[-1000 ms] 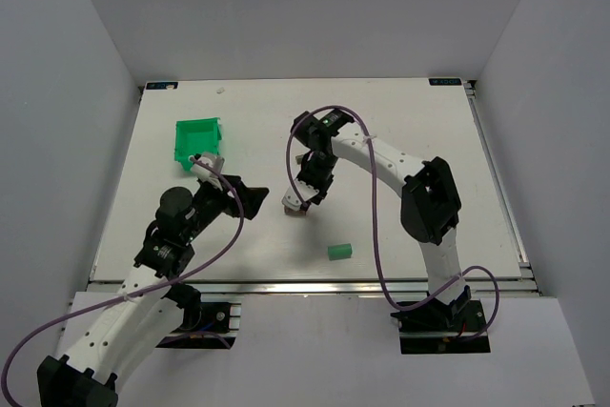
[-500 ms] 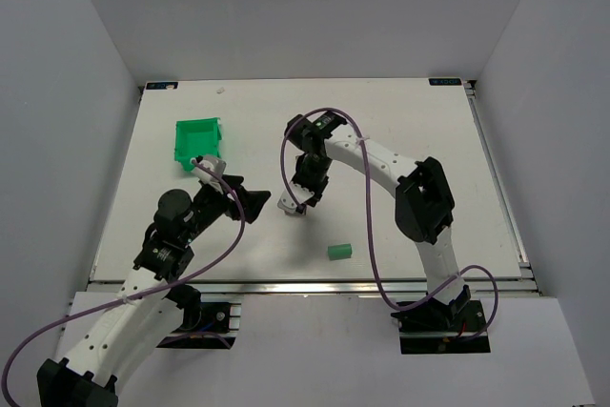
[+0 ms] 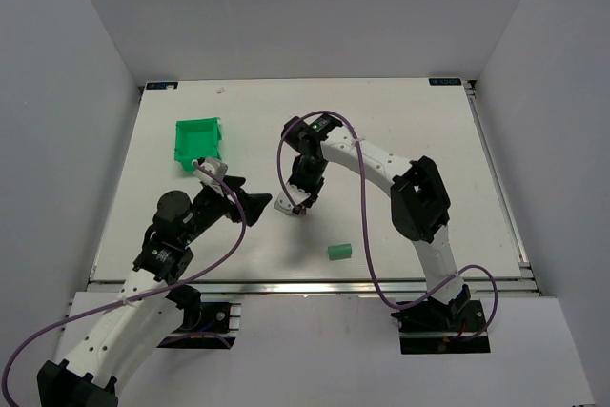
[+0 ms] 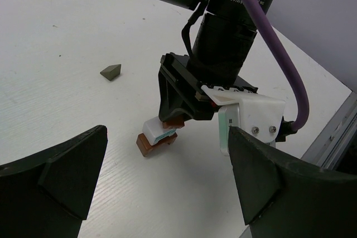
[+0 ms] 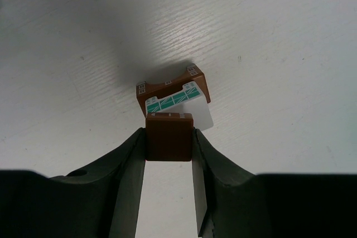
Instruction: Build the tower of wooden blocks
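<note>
The wood block tower [image 5: 170, 88] is a brown base block with a whitish, green-patterned block [image 5: 192, 104] lying askew on it. It also shows in the left wrist view, the tower [image 4: 157, 139] standing low on the table. My right gripper [image 5: 169, 133] is shut on a small brown block [image 5: 169, 137], held right over the near end of the whitish block; whether they touch I cannot tell. From above, the right gripper [image 3: 297, 197] points down at the tower [image 3: 285, 205]. My left gripper [image 3: 257, 205] is open, just left of the tower, nothing between its fingers.
A green block [image 3: 339, 251] lies near the front edge, right of the tower. The green plastic bin [image 3: 197, 140] stands at the back left. A small grey-green wedge [image 4: 111, 72] lies beyond the tower. The right arm's purple cable [image 3: 367, 235] loops over the table.
The right gripper has carried the brown block slightly left, over the tower. The left gripper has crept a little right toward the tower and stayed open.
</note>
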Available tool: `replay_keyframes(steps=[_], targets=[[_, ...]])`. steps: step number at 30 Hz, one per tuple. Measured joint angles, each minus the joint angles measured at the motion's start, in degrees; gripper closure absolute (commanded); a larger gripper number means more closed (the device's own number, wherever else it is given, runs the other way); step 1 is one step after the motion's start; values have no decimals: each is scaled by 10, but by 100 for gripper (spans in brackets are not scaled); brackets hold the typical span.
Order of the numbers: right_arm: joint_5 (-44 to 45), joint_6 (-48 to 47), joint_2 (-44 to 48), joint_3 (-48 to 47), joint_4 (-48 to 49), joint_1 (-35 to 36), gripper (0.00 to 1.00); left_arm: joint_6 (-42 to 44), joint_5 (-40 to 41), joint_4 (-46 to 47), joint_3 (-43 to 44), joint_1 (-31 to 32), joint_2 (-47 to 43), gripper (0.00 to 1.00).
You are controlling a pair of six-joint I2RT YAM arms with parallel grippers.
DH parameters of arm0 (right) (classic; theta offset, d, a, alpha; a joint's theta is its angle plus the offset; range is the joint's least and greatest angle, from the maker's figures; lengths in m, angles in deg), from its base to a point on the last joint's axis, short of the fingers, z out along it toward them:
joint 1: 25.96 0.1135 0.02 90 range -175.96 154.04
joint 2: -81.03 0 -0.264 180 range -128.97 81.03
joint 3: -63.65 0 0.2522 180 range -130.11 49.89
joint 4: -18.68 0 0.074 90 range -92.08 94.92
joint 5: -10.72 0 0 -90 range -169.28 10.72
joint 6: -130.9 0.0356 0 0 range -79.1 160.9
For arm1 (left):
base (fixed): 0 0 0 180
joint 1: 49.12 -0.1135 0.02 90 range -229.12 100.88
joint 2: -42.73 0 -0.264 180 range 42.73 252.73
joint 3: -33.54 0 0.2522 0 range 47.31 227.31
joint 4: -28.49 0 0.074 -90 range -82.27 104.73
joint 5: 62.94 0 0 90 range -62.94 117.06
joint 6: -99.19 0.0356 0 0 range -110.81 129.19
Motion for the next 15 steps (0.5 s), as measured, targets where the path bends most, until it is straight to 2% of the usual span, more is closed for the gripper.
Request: replay_keyframes(steps=[15], targets=[[-10,-1,0,0,30,3,53,4,-7,1,0,0,2,2]])
